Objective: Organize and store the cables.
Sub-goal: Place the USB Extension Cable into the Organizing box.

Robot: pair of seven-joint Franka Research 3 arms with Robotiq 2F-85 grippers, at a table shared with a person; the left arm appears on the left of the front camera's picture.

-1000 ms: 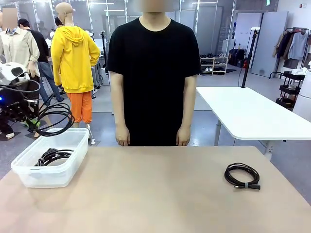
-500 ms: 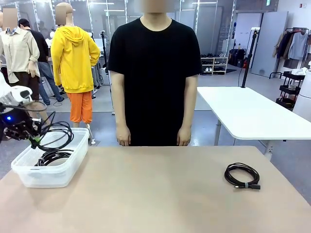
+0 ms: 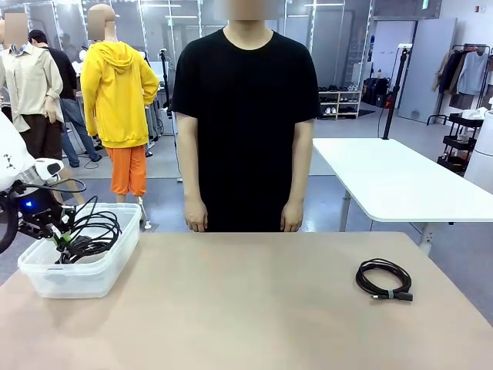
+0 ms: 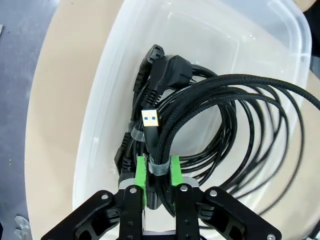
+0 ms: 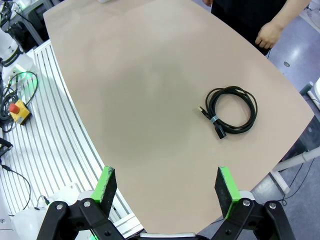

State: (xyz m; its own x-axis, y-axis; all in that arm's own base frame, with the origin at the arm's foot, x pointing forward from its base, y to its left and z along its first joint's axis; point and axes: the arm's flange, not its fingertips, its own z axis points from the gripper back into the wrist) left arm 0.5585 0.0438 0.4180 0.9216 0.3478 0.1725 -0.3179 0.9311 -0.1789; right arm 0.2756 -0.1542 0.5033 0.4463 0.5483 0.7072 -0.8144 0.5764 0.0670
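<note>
While my left gripper (image 4: 158,172) pinches the braided coil (image 4: 240,87) inside the clear bin (image 4: 100,115), right gripper (image 5: 165,185) spread wide, release seems next, then the lone coil (image 5: 214,119).

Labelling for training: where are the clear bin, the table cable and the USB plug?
clear bin (image 3: 77,281), front view, near wall.
table cable (image 3: 391,294), front view, tied near edge.
USB plug (image 4: 150,119), left wrist view, metal tip.

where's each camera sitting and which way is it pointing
Front: fixed on the robot's side, facing across the table to the person; left gripper at the bin.
Left wrist: looks down into the bin, left gripper clamped on a braided cable.
Right wrist: high over the table, looking down, right gripper open.
Shared: front and right wrist both show the loose cable.
</note>
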